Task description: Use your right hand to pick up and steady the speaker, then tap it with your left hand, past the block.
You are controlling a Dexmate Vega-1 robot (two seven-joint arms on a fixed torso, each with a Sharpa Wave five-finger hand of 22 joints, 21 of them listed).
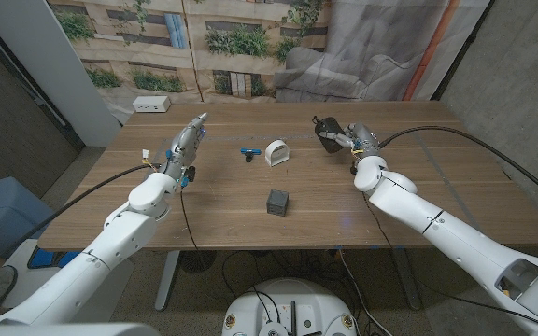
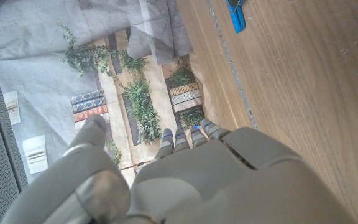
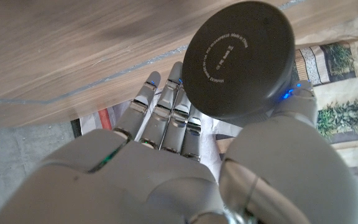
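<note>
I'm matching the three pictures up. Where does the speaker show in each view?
Head view: the speaker is at upper right, held off the table in the right hand.
Left wrist view: not in it.
Right wrist view: its round dark face is at upper right, between thumb and fingers.
Shared landmark: the right hand holding it.

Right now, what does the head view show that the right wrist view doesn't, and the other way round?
Head view alone: the left hand raised with nothing in it, the dark block, a white arch-shaped piece, a small blue item. Right wrist view alone: the ring of small print on the speaker's round face. Both: the right hand holding the black speaker over the wooden table.
</note>
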